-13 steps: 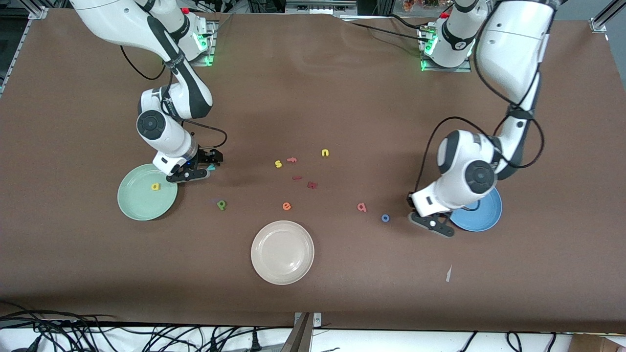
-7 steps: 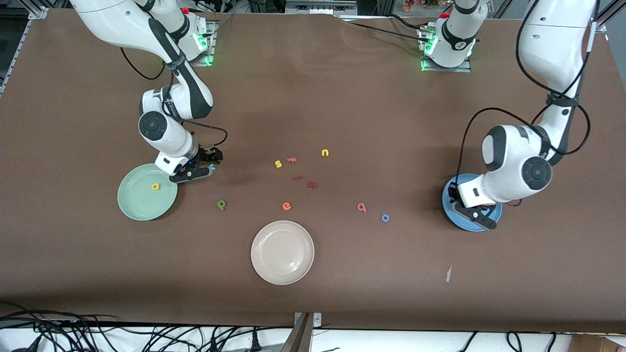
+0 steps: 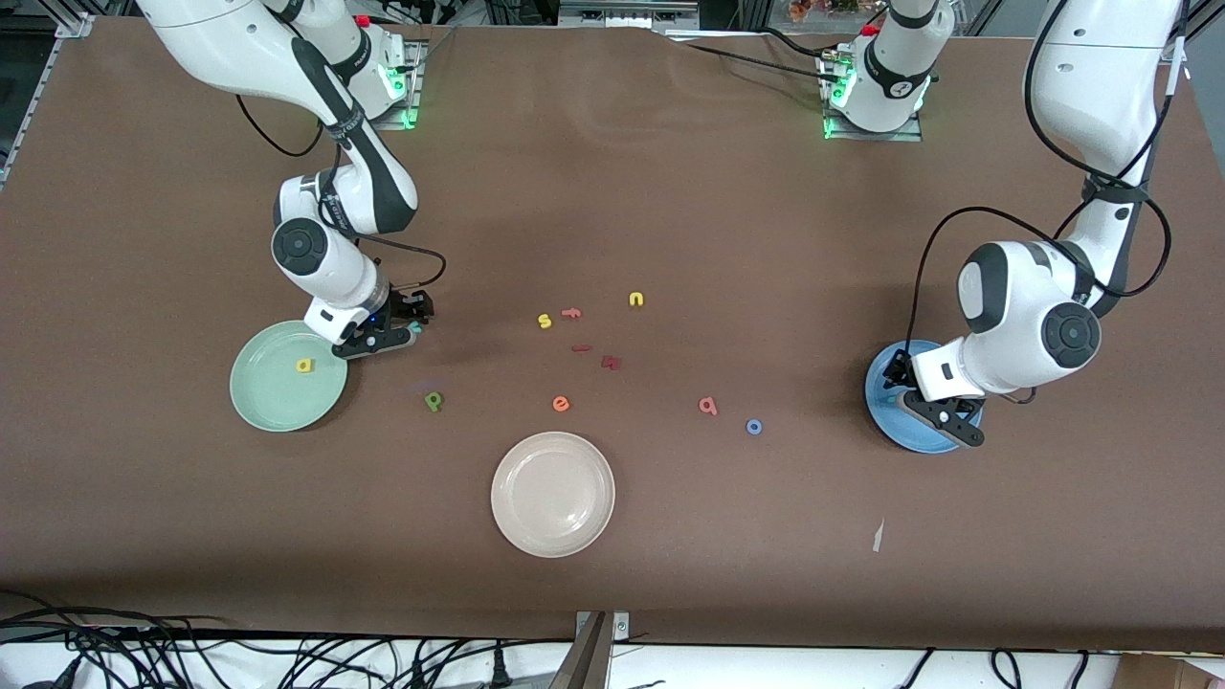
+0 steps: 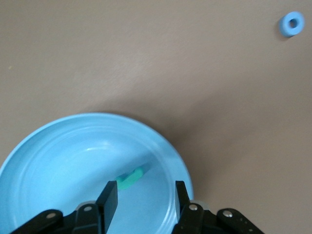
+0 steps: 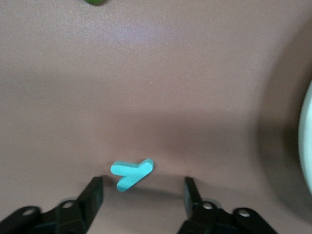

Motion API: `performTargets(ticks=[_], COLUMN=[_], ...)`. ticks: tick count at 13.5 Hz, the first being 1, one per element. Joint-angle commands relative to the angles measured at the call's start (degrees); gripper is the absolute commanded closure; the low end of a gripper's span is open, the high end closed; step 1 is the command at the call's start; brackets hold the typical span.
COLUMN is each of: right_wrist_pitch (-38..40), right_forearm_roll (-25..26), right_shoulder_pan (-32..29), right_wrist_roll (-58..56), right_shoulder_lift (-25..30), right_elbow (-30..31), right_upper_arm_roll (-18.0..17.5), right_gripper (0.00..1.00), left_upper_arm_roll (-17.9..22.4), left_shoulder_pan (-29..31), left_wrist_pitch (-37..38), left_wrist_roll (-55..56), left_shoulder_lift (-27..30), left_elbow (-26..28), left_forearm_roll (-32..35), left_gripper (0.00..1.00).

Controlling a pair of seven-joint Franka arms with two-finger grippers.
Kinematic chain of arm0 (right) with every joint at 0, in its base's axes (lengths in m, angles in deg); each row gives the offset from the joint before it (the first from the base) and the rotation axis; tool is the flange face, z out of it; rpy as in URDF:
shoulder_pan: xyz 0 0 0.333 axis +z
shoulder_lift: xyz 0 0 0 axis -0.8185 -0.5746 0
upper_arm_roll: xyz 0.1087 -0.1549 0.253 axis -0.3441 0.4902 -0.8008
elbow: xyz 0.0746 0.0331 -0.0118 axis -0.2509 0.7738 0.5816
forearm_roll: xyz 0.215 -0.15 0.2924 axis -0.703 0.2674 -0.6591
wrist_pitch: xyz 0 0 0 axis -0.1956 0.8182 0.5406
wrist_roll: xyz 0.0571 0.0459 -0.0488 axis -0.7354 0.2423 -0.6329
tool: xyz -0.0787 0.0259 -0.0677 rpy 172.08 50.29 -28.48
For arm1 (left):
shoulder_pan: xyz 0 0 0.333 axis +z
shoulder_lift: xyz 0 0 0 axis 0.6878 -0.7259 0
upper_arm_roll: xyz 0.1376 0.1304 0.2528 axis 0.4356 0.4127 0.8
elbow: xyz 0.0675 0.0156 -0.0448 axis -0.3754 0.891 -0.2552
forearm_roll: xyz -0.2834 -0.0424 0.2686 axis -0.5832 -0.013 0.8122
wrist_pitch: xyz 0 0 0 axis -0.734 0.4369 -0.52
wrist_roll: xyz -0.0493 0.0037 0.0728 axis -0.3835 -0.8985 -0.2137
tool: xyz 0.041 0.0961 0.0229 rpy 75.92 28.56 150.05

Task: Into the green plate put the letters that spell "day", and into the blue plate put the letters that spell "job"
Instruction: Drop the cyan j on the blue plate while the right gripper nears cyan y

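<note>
My left gripper [image 3: 943, 419] hangs low over the blue plate [image 3: 900, 435], open [image 4: 144, 187]. The teal "j" [image 4: 130, 178] lies in the blue plate [image 4: 63, 151] just past one fingertip. My right gripper [image 3: 407, 327] is down at the table beside the green plate [image 3: 278, 402], open [image 5: 143, 187], with the teal "y" [image 5: 131, 174] flat on the table just ahead of its fingertips. The yellow "a" [image 3: 304, 365] lies in the green plate. On the table are the dark green "d" [image 3: 434, 401], the salmon-pink "b" [image 3: 707, 406] and the blue "o" [image 3: 754, 427].
A cream plate [image 3: 552, 494] sits nearest the front camera. Mid-table lie a yellow "s" [image 3: 544, 322], salmon "f" [image 3: 571, 312], yellow "n" [image 3: 636, 300], two dark red letters [image 3: 611, 362] and an orange "e" [image 3: 561, 404]. A paper scrap [image 3: 878, 536] lies near the front edge.
My left gripper swung from beside the blue plate to over it and opened; the teal "j" now lies in the plate. My right gripper stayed at the teal "y".
</note>
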Motion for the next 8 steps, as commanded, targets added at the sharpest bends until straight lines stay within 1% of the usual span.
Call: performTargets(ticks=[1,2,3,4,6,7,8], right_wrist_pitch=[-1.5,-1.7,-1.9,-2.2,-2.8,-3.0,-3.0], right_forearm_roll=[-0.3,-0.3,-0.3,-0.5,-0.5,-0.5,-0.6], right_shoulder_pan=[-0.2,-0.2,-0.2,-0.2,-0.2,-0.2,-0.2], right_wrist_roll=[-0.1,-0.1,-0.1,0.0,0.0,0.0,0.1], right_shoulder_lift=[-0.3,-0.3,-0.5,-0.6,-1.0,-1.1,-1.1], right_elbow=[0.2,0.2,0.2,0.2,0.3,0.3,0.3], right_upper_arm_roll=[-0.4,-0.4,-0.4,-0.4,-0.4,-0.4,-0.4], right_gripper=[0.31,0.35,0.39,0.41,0.42,0.46,0.48], left_upper_arm_roll=[0.2,0.2,0.3,0.3,1.4,2.7,4.2], left_shoulder_pan=[-3.1,-5.5,-7.7,-9.9,-15.0,-17.4,-19.4], left_wrist_pitch=[-0.8,-0.9,-1.7,-3.3,-6.4,-6.8,-6.9], left_wrist_roll=[0.8,0.9,1.4,3.1,10.5,12.9,13.3], left_shoulder_lift=[0.0,-1.4,-3.4,-5.7,-9.0,-10.4,-11.7], left_elbow=[-0.7,-1.8,-4.1,-6.3,-9.3,-10.5,-11.9], left_forearm_roll=[-6.5,-10.4,-12.6,-13.6,-13.6,-13.5,-13.5], left_gripper=[0.47,0.47,0.47,0.47,0.47,0.47,0.47])
